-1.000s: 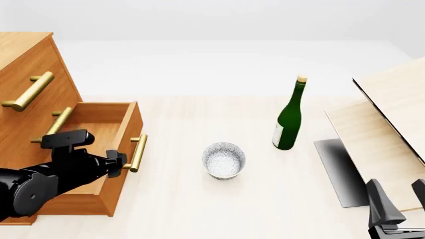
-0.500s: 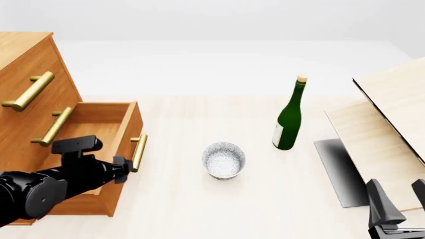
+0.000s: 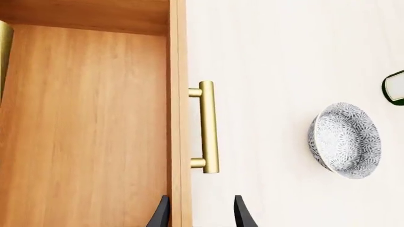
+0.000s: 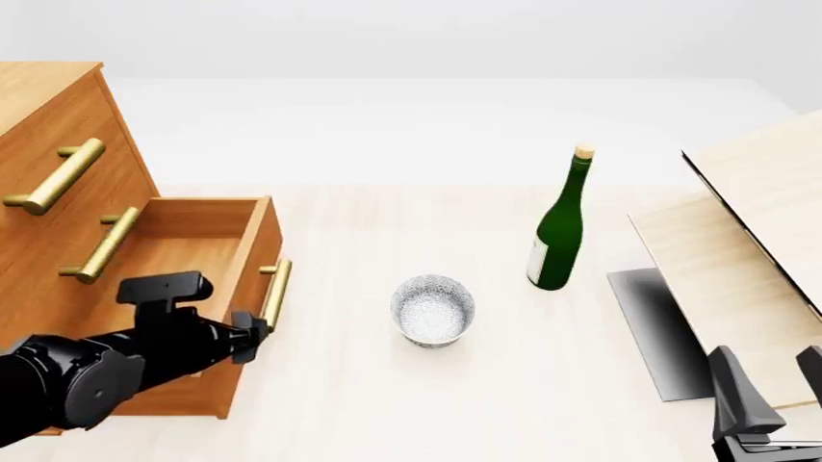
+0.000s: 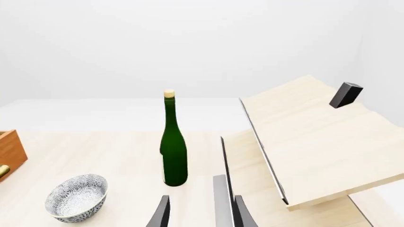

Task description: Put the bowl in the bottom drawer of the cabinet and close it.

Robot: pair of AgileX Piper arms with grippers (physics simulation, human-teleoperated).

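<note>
At the far left stands the cabinet [image 4: 52, 125], a tall orange-brown wooden chest with smooth grain and brass bar handles on its drawers. The bottom drawer [image 4: 192, 279] is pulled out toward the right, an open-topped wooden box with a bare floor and its long axis running out from the cabinet face. Its brass handle [image 4: 273, 294] is a round bar on two posts, lying along the drawer front, near to far.

The left gripper [image 4: 246, 339] hovers at the near end of that handle. In the left wrist view its two dark fingers stand a narrow gap apart, straddling the drawer's front panel and gripping nothing.

Right of the drawer front lies a strip of bare white table [image 4: 346, 385], and then the bowl [image 4: 433, 310]. It is small, round and white with a fine grey lacy pattern, and sits upright with its mouth up, apart from everything else.

Further right and farther back is an upright green bottle [image 4: 560, 226] with a pale stopper. Beyond it, tilted pale wood boards [image 4: 752, 241] crowd the right edge.

The right gripper [image 4: 757, 409] sits at the near right corner, fingers slightly parted and empty.
</note>
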